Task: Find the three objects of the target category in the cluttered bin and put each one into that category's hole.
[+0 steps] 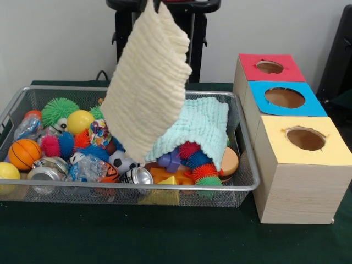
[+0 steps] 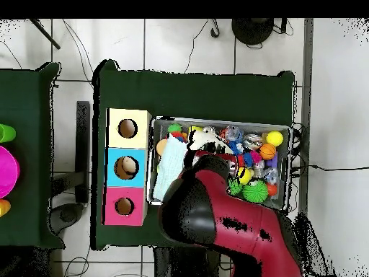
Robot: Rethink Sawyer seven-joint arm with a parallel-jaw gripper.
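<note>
Dark green cloth covers the desk (image 1: pixel 165 242), and nearest the front camera sits the pale wooden box with the yellow square surround and its round hole (image 1: pixel 306 138), nothing in it. Behind it run the blue-surround hole (image 1: pixel 284 97) and then the red-surround hole (image 1: pixel 269 66), all three boxes in a row just beside the right end of the wide, shallow silver wire-mesh basket (image 1: pixel 132 190).

Inside the basket's near edge lie a crushed silver can (image 1: pixel 137 176), a yellow block (image 1: pixel 168 180) and a clear crumpled wrapper (image 1: pixel 88 168); at the left end, an orange basketball-patterned ball (image 1: pixel 24 153). One small soft cloth piece, white with coloured blotches (image 1: pixel 99 133), shows in the middle of the clutter, beside a yellow ball (image 1: pixel 80 121) and touching spiky balls; the other two I cannot make out.

Further back, a mint-green waffle cloth (image 1: pixel 201 126) drapes over spiky toys. In front of it a plain cream waffle cloth (image 1: pixel 147 82) hangs lifted high, its top corner at the picture's top edge, its lower end in the basket. The jaws are closed on its top corner. From overhead, the red and black arm (image 2: pixel 216 216) reaches over the basket.
</note>
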